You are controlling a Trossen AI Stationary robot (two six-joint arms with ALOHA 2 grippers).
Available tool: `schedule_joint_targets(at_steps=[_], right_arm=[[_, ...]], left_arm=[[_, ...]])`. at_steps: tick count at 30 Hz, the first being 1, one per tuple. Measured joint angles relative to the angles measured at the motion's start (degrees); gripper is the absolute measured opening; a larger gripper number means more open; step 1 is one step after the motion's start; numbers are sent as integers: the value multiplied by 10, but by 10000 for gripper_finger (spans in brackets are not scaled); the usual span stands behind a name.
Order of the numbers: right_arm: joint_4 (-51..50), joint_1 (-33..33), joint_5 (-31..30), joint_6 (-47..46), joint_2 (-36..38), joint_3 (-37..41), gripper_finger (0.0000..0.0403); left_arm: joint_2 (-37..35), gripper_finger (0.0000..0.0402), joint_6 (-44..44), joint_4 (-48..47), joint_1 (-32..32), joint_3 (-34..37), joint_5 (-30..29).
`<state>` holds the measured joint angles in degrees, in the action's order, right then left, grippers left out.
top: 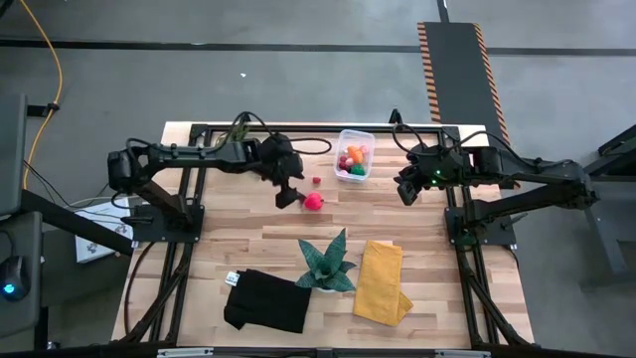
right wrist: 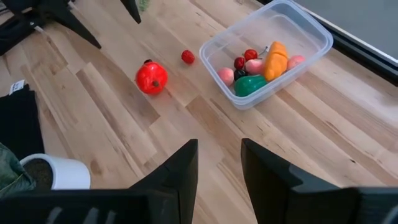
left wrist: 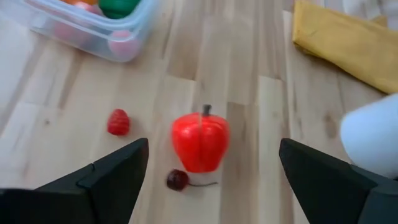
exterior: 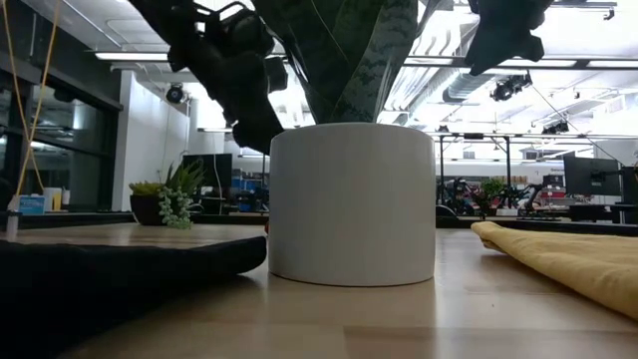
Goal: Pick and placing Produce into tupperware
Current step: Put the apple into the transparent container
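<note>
The clear tupperware (top: 354, 156) stands at the far middle of the table and holds several pieces of produce: orange, green, pink and red (right wrist: 264, 65). A red toy apple (left wrist: 200, 142) stands on the wood, with a small red berry (left wrist: 118, 122) and a dark cherry (left wrist: 178, 180) lying near it. My left gripper (top: 288, 194) hangs open just left of the apple (top: 314, 202), slanting down at it, with nothing between its fingers. My right gripper (top: 407, 189) hovers right of the tupperware, its fingers (right wrist: 180, 168) a little apart and empty.
A teal spiky plant in a white pot (top: 328, 264) stands at the near middle. A folded yellow cloth (top: 381, 280) lies to its right and a black cloth (top: 266, 300) to its left. Bare wood lies between the apple and the tupperware.
</note>
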<state>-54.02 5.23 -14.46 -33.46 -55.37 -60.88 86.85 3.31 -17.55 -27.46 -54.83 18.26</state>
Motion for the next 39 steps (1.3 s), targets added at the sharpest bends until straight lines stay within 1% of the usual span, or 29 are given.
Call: schedule_joint_targets(at_steps=[9,13,25,39], right_arm=[[0,0,-1,-17,0,0,113],[-1,0,-1,-26,0,0,113],[0,0,-17,-23,0,0,113],[0,0,-17,-21,0,0,113]], left_arm=[[5,349,32,9,1,5,-41],[12,349,45,9,1,6,-47],[37,349,39,9,1,6,-32],[38,349,58,8,1,6,-33]])
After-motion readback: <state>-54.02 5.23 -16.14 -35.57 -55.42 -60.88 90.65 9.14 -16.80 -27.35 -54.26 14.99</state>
